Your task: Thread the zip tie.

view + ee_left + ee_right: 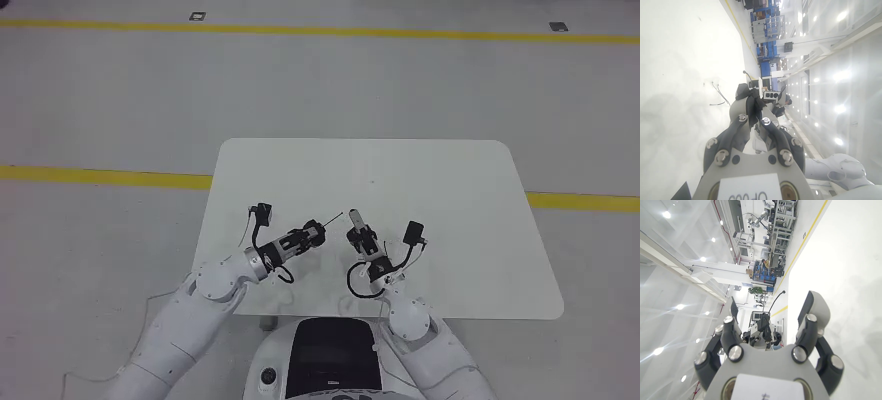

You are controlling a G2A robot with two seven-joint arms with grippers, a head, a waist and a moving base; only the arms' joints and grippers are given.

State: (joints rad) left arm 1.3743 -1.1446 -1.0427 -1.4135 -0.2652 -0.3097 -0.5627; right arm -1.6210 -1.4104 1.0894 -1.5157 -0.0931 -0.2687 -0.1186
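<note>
My left gripper (pixel 318 231) (pixel 748 91) is shut on a thin black zip tie (pixel 331 219) (pixel 747 74), which sticks out past the fingertips over the white table (pixel 450 170). My right gripper (pixel 356 222) (pixel 771 302) hovers just to the right of the tie's free end, with its jaws wide apart and nothing between them. In the right wrist view the zip tie (pixel 775 300) rises from the left gripper (pixel 764 317) and shows through the gap between the right fingers (pixel 810 302).
Several loose black zip ties (pixel 719 93) lie on the table beyond the left gripper. The table's rounded far edge (pixel 791 275) borders a pale floor with a yellow line (pixel 320 32). Both arms are near the table's front edge.
</note>
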